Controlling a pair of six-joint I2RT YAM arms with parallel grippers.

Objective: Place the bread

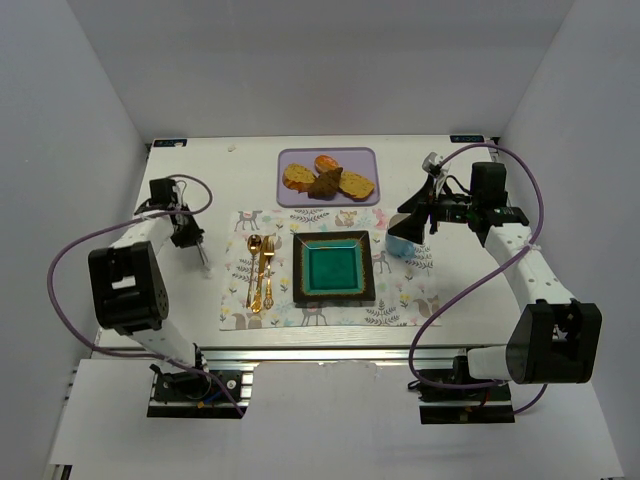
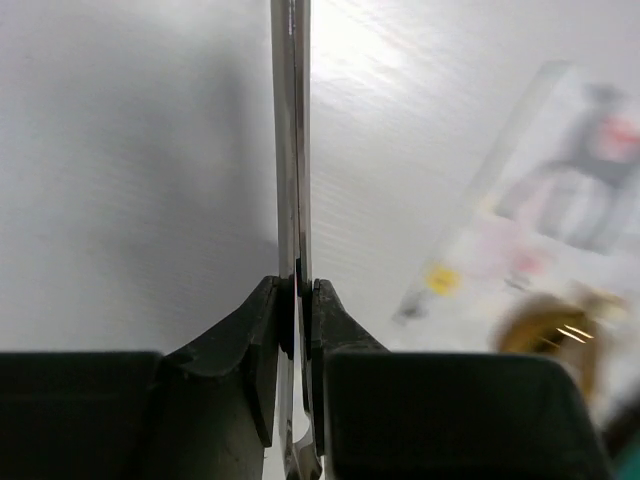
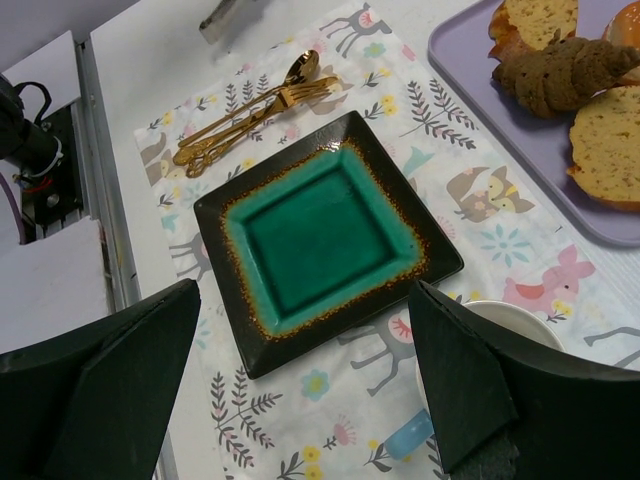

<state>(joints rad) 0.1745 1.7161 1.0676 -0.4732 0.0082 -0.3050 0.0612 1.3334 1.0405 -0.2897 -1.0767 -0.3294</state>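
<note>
Several pieces of bread point(image 1: 327, 178) lie on a lavender tray point(image 1: 290, 194) at the back of the table; in the right wrist view the bread point(image 3: 565, 75) is at the top right. A square teal plate point(image 1: 335, 268) with a dark rim point(image 3: 225, 205) sits on the patterned placemat point(image 1: 405, 295). Left of the mat, my left gripper point(image 1: 190, 238) is shut on a thin silver utensil point(image 2: 293, 150) with two flat arms pressed together, like tongs. My right gripper point(image 3: 303, 287) hangs open to the right of the plate, holding nothing.
Gold cutlery point(image 1: 260, 270) lies on the mat left of the plate. A light blue cup with a blue handle point(image 3: 510, 320) stands right of the plate, under the right gripper point(image 1: 408, 228). White walls enclose the table on three sides.
</note>
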